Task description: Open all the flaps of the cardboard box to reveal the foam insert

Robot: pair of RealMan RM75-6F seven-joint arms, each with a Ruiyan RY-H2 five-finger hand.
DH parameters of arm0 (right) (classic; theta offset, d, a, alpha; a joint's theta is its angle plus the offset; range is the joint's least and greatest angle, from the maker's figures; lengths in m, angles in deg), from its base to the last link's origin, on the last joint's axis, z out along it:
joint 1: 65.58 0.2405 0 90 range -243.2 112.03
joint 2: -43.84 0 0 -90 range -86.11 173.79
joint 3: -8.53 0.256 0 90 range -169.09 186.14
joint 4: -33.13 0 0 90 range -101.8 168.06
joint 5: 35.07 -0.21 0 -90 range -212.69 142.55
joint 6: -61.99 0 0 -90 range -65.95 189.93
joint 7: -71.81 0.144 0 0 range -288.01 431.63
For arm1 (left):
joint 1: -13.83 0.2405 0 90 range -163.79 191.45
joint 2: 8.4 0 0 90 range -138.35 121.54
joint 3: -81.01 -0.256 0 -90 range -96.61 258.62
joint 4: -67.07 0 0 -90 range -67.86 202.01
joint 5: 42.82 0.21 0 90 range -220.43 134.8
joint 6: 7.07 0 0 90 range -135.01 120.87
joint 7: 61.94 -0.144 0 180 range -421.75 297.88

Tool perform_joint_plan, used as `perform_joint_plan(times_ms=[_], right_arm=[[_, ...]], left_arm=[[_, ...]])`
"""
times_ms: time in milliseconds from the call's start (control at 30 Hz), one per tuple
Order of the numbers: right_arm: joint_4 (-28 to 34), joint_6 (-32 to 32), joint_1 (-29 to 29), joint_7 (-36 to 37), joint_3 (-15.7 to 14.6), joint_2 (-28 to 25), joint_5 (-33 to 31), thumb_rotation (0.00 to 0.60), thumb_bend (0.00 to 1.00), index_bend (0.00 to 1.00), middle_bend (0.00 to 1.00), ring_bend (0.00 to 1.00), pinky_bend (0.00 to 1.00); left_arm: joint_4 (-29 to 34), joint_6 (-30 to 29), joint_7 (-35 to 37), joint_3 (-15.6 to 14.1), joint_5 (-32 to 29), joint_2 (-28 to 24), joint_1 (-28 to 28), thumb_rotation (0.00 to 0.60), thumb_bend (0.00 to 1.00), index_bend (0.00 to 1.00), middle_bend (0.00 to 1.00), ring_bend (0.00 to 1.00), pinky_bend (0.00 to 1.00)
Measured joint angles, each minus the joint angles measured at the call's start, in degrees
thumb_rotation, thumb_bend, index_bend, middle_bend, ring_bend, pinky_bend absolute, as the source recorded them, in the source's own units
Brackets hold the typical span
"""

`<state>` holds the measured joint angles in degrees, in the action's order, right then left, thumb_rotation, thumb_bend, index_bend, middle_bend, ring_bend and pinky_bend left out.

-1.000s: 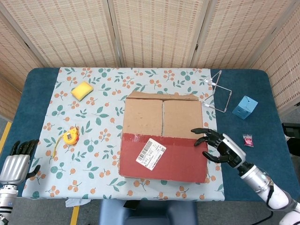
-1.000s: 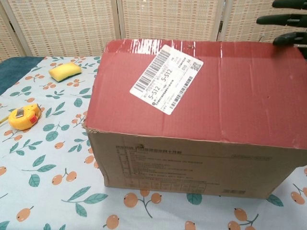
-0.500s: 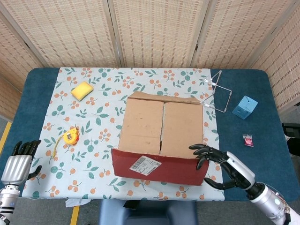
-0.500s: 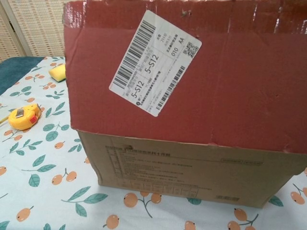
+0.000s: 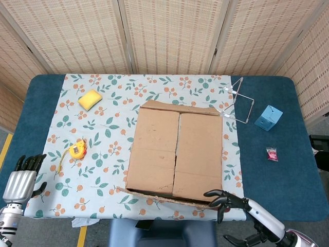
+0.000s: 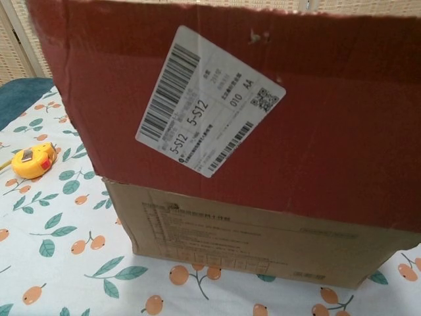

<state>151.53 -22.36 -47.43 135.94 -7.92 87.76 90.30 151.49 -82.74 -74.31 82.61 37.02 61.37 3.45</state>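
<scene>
The cardboard box point(image 5: 175, 149) stands mid-table with its two brown inner flaps point(image 5: 154, 149) lying flat and closed, hiding what is inside. The near red flap point(image 5: 164, 197) is lifted and shows only as a thin edge in the head view. In the chest view this red flap point(image 6: 329, 131), with its white barcode label point(image 6: 207, 125), stands over the box's front wall point(image 6: 250, 237). My right hand point(image 5: 231, 201) is at the flap's right corner, fingertips touching its edge and thumb apart. My left hand point(image 5: 23, 177) hovers off the table's near left corner, fingers apart and holding nothing.
A yellow sponge point(image 5: 90, 99) lies at the far left and a yellow tape measure point(image 5: 77, 150) sits left of the box. Right of the box are a wire stand point(image 5: 239, 103), a blue cube point(image 5: 268, 117) and a small pink item point(image 5: 272, 154).
The red flap has swung up from lying flat on the box and over toward me. My right hand moved with it toward the table's near edge. The left hand has barely moved.
</scene>
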Motion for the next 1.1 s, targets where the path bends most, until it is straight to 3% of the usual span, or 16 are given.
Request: perform_joint_plan(times_ms=[367,733,1100], right_arm=[[-1.52,-3.53,-1.40,-3.79,-3.50,0.22,4.69,0.553,0.39,0.22,0.14,0.29,0.24],[-3.19,-4.99,-0.31,-5.62,-5.25,-1.92,7.30,0.554,0.39,0.11,0.04,0.19,0.12],[-4.49,-12.28,-1.85,-7.28,-7.05,-4.28,11.83,0.555,0.39,0.07,0.00,0.16,0.12]], left_arm=[[-0.03,0.07,0.34,0.03,0.05,-0.07,-0.09,0.600,0.37,0.09,0.15,0.14,0.08],[-0.47,0.74,0.42,0.17,-0.53,0.08,-0.32,0.600,0.37,0.09,0.15,0.14,0.08],[-0.64,0.99,0.19,0.18,-0.73,0.26,-0.46,0.600,0.37,0.09,0.15,0.14,0.08]])
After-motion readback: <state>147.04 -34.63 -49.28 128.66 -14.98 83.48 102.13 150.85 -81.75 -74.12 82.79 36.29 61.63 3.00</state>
